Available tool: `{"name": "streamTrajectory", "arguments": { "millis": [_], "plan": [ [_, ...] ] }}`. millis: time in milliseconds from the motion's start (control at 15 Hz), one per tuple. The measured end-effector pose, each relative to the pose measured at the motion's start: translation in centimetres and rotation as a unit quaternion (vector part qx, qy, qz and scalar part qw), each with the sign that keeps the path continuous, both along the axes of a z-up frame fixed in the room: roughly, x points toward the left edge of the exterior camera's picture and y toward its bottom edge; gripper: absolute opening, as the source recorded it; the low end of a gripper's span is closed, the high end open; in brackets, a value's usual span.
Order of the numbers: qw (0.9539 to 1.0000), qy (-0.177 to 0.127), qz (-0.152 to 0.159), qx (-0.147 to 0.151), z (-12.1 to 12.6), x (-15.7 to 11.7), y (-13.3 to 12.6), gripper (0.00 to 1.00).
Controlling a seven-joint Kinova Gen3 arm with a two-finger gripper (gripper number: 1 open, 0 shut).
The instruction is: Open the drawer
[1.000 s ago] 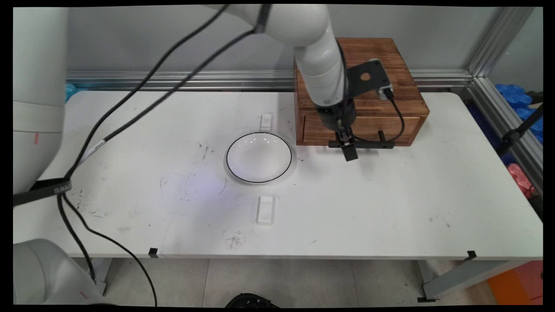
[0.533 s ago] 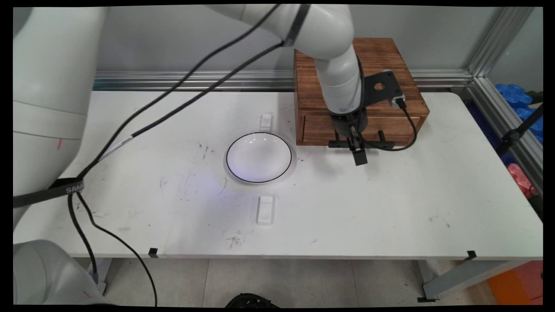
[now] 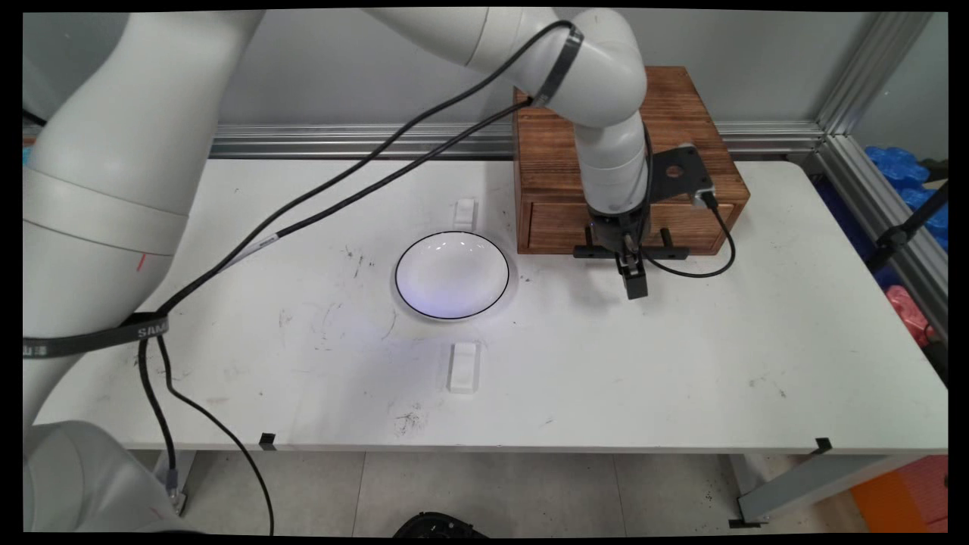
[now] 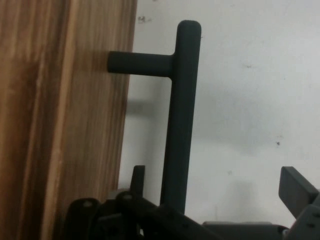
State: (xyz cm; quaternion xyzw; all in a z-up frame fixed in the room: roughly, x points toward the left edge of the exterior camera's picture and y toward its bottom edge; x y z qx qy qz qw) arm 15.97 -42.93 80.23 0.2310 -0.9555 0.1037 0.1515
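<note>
— Brown wood fills one side of your hand camera. What do you have there?

— It is the front of the drawer [image 3: 553, 227] in the wooden box [image 3: 681, 113], which stands at the far edge of the worktop [image 3: 681, 363], toward its right corner. The grain is rough and striped, and the box has square corners.

— And where is the hand?

— Your gripper [image 3: 634, 281] hangs just in front of the drawer, pointing down. It is released: the fingers [image 4: 296, 186] stand apart, and the handle [image 4: 181, 125] passes between them. The bar is closer to one finger, but neither one presses it as far as I can see.

— What is the handle like?

— A round bar, matt black, smooth, with rounded ends. It sits on short round posts that hold it off the wood.

— Is the drawer out?

— I judge that it is shut; its front looks level with the box. Nothing is pulled.

— What else is around you?

— A round white bowl [image 3: 452, 274] with a thin black rim, glossy, near the middle of the worktop, well apart from the gripper. Two small white blocks, one [image 3: 464, 214] on its far side and one [image 3: 463, 367] on its near side. The worktop is white, with dark scratches.
</note>
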Motion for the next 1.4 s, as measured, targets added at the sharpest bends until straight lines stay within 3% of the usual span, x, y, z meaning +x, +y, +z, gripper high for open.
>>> {"name": "streamTrajectory", "arguments": {
  "millis": [733, 1400],
  "plan": [
    [0.9999, -0.007, -0.009, 0.012, -1.6, -1.2, -0.2, 1.0],
    [0.9989, -0.003, -0.031, 0.034, -1.6, -2.4, 3.5, 1.0]
  ]
}}
